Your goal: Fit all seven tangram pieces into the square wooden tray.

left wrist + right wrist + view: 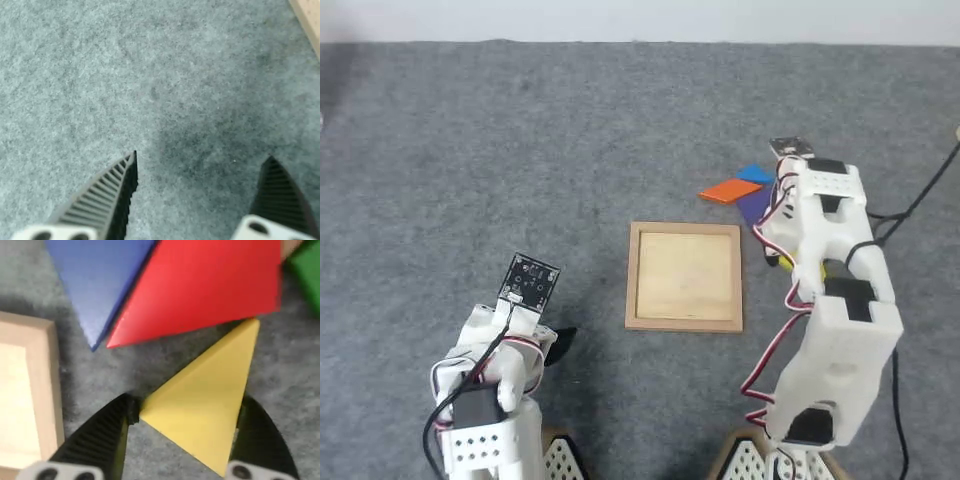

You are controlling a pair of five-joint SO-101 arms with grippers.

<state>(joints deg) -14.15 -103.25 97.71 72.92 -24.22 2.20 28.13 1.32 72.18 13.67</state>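
The square wooden tray lies mid-table with nothing in it; its corner shows in the right wrist view. Right of it lies a yellow triangle, and my right gripper is closing on it, one finger on each side. Beyond the yellow piece are a red triangle, a dark blue triangle and a green piece. From above, orange, light blue and purple pieces lie past the right arm. My left gripper stands open over bare carpet.
Grey carpet covers the table. The left arm sits at the near left, well apart from the tray; a tray corner shows in its wrist view. Cables run off the right arm to the right.
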